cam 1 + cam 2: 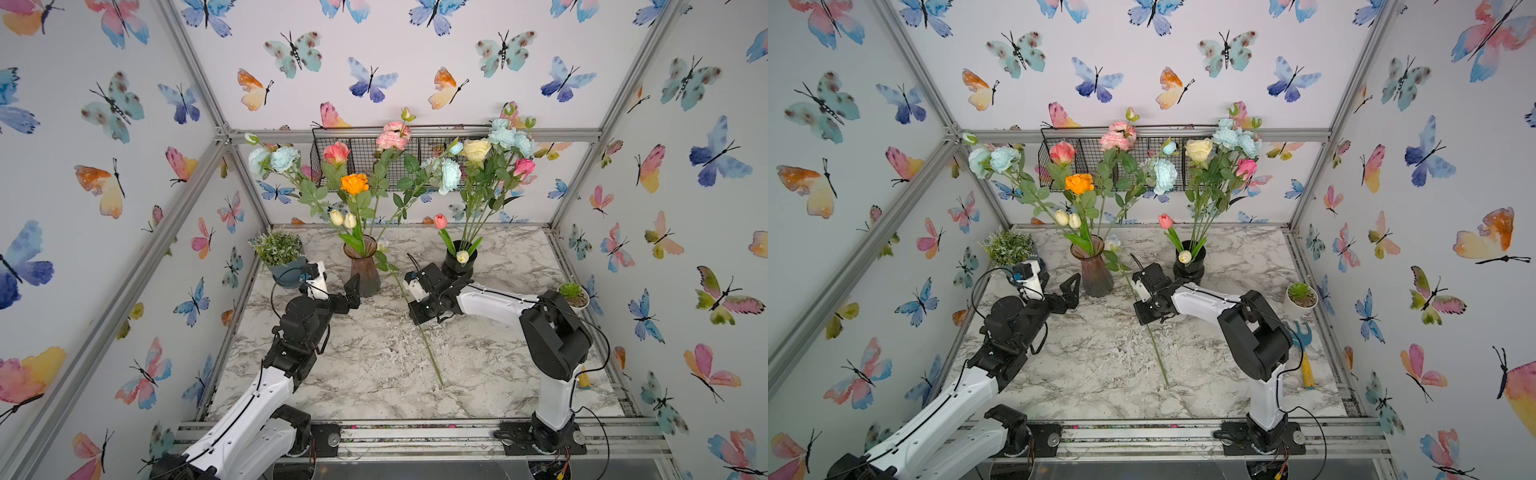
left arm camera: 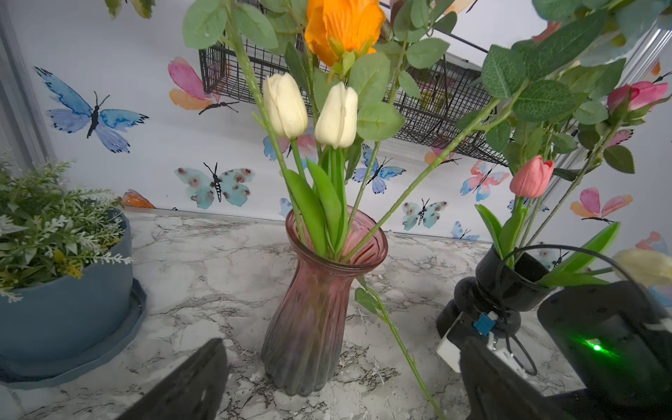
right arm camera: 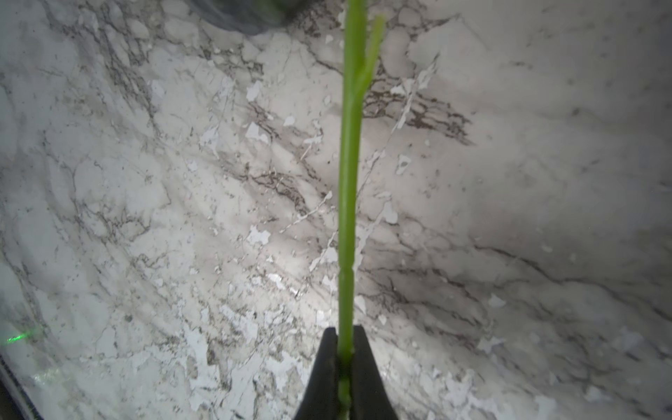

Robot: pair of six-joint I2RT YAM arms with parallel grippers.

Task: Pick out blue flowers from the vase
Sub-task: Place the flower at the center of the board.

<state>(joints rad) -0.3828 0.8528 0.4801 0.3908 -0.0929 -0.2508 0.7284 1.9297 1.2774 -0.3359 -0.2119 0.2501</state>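
Black right gripper (image 3: 344, 338) is pinching the green stem (image 3: 347, 182) of a blue-tinged white rose (image 1: 1112, 242), whose bloom is sitting just beside the pink vase (image 1: 362, 270). Aqua blooms (image 1: 274, 160) are standing in that vase. Left gripper (image 2: 342, 345) is hovering spread wide, just in front of the vase.

Twin arms in white and black.
The left arm (image 1: 259, 401) and right arm (image 1: 494, 301) wear white shells dotted with small screws, set between bulky black joint housings, with thin black cables looping alongside. Just behind each tool sits a white camera block (image 1: 314, 277) with a blue connector (image 2: 482, 322) (a green light (image 2: 596, 347) glows on the right arm's black housing). The right gripper (image 3: 344, 331) ends in matte black wedge fingers (image 3: 323, 382); the left gripper (image 2: 343, 340) has textured black ones.
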